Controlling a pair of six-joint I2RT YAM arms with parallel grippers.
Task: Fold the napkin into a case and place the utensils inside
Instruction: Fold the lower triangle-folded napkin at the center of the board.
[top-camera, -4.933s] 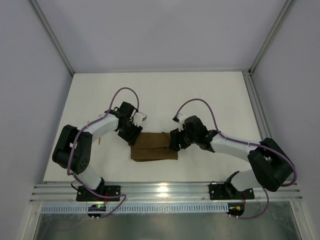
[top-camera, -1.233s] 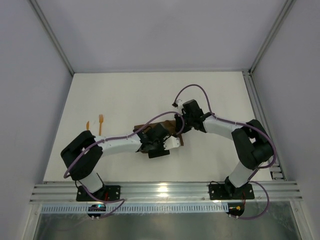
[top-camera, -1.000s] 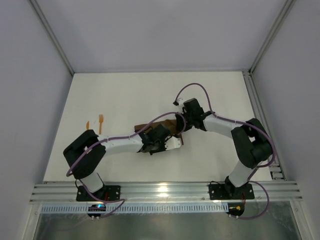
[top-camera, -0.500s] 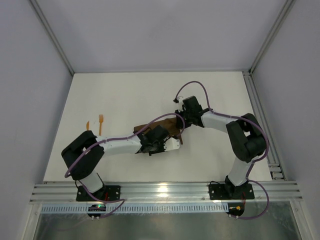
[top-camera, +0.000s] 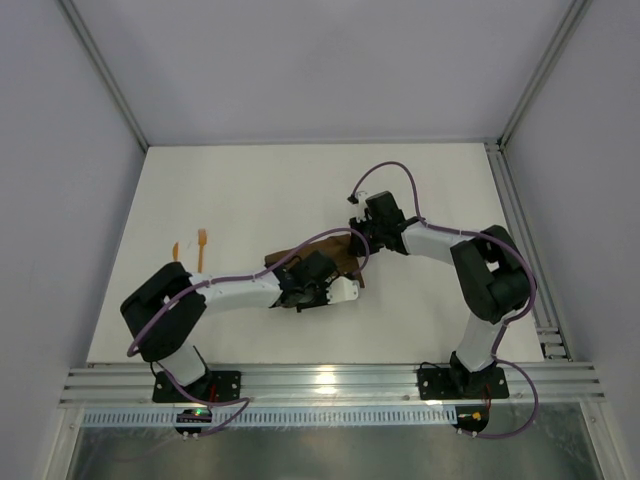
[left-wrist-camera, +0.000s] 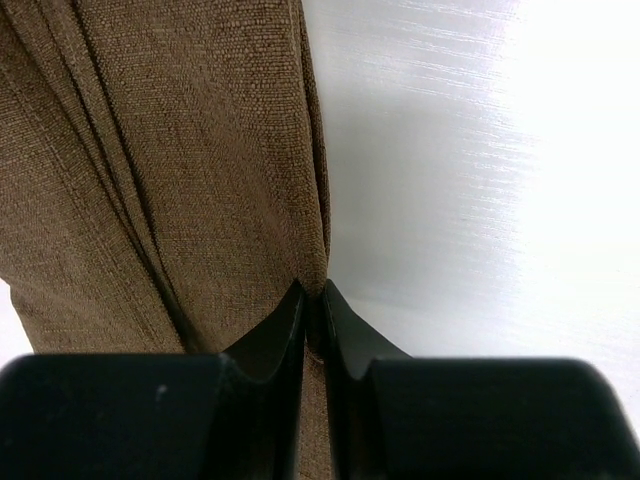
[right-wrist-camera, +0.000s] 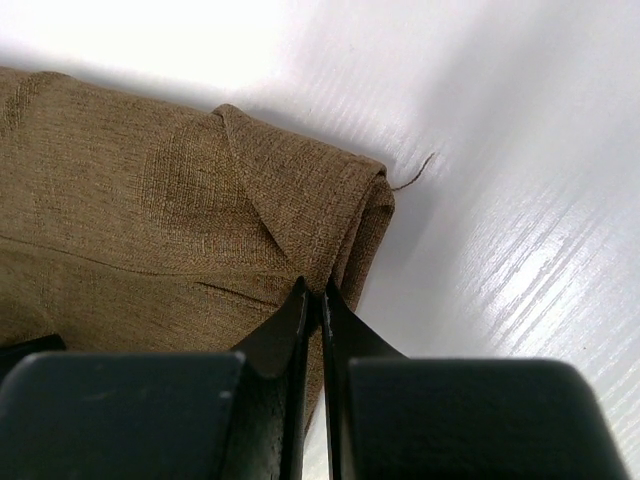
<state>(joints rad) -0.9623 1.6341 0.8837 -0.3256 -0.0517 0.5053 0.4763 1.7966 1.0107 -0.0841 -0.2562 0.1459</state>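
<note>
**Both grippers pinching the napkin**

The left gripper (left-wrist-camera: 313, 296) is clamping its nearly closed jaws on the edge of the napkin (left-wrist-camera: 170, 150), with the cloth spreading ahead and to the left of the fingers. The right gripper (right-wrist-camera: 313, 292) is likewise pinching a folded corner. The bunched cloth is lying mid-way across the table (top-camera: 250, 190) between the two grippers. The utensils (top-camera: 200, 243) are resting well apart, toward the left.

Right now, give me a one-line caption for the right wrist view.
Right gripper, jaws shut, pinches a folded corner of the brown napkin on the white table.
</note>
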